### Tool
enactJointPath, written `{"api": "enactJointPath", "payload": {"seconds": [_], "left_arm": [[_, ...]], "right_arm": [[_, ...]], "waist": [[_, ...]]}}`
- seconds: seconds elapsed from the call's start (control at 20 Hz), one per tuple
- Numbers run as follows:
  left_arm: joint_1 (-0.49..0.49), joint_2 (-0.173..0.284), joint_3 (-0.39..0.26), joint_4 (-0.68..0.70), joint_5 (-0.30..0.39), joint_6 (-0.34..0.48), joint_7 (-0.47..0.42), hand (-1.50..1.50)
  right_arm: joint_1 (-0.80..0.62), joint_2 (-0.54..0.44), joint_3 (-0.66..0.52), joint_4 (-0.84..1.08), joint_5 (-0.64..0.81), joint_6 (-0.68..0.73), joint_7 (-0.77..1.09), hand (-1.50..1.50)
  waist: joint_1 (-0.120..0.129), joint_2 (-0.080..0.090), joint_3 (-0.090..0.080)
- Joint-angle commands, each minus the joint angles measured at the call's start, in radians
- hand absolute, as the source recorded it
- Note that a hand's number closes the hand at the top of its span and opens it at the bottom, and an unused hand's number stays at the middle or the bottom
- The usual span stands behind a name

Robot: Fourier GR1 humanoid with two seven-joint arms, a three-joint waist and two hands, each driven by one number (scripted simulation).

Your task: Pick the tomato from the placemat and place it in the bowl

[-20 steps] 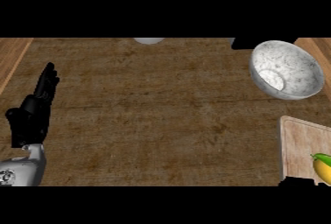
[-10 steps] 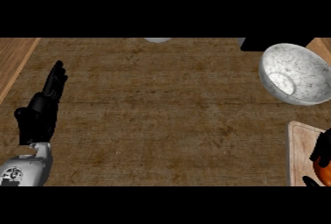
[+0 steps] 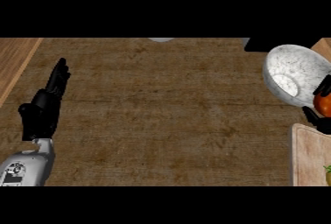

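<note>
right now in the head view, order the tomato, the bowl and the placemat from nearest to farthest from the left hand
From the left hand, at the view's left:
1. bowl, upper right.
2. placemat, lower right edge.
3. tomato, far right edge, with the right hand curled round it, beside the bowl.
The last two are close in rank.

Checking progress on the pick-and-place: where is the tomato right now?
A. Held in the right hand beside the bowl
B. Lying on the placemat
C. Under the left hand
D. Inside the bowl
A: the tomato sits at the view's right edge with the right hand curled round it, just beside the bowl and above the placemat, not in either.
</note>
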Motion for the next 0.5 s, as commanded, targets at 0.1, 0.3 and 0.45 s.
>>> {"api": "enactJointPath", "payload": {"seconds": [0.1,0.3,0.45], "left_arm": [[-0.027,-0.025,-0.029,-0.040,-0.031,0.018,0.057,0.00],[-0.025,-0.016,-0.023,-0.033,-0.006,-0.014,0.037,0.00],[-0.047,-0.009,0.001,-0.004,0.008,-0.021,0.009,0.00]], "right_arm": [[-0.212,-0.047,0.002,0.380,0.175,-0.178,-0.198,1.50],[-0.320,-0.092,-0.006,0.581,0.275,-0.318,-0.263,1.50],[-0.394,-0.079,0.019,0.708,0.359,-0.446,-0.295,1.50]], "waist": [[0.017,0.004,0.002],[0.033,0.010,0.002],[0.041,0.015,0.002]]}}
